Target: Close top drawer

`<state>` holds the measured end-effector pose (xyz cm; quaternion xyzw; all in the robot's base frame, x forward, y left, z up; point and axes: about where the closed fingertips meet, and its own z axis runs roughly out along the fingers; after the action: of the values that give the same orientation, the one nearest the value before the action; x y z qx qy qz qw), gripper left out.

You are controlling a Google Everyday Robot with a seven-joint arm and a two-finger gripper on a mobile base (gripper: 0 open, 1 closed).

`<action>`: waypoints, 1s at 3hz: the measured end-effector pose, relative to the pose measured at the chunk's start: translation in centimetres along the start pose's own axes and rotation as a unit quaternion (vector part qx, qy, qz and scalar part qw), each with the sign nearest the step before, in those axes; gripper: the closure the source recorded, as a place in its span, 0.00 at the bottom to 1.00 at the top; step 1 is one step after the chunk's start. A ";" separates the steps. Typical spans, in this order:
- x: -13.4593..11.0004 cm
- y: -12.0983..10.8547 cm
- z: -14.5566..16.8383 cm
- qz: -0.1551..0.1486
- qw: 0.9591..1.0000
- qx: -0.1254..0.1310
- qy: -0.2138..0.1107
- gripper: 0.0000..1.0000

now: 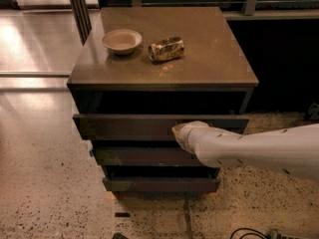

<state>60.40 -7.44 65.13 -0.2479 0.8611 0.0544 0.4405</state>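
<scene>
Cabinet, three drawers. White arm from right, cut off at frame edge. Top drawer partway out, inside lost in shadow. Gripper at drawer front, right of centre; open or closed: can't tell. Bowl, crushed can on top.

White arm's tool at flat front of wide dark grey-brown top drawer (partly open); pale round bowl, crushed metal can on brown table.
</scene>
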 end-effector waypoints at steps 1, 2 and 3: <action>-0.4 0.0 -0.2 0.006 1.000 -0.003 -0.003 1.00; -1.3 -2.5 -0.4 0.053 0.998 0.017 -0.019 1.00; 0.6 -4.8 0.3 0.055 0.997 0.059 0.002 1.00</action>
<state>62.65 -11.76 65.07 -0.1734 0.8761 0.0271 0.4491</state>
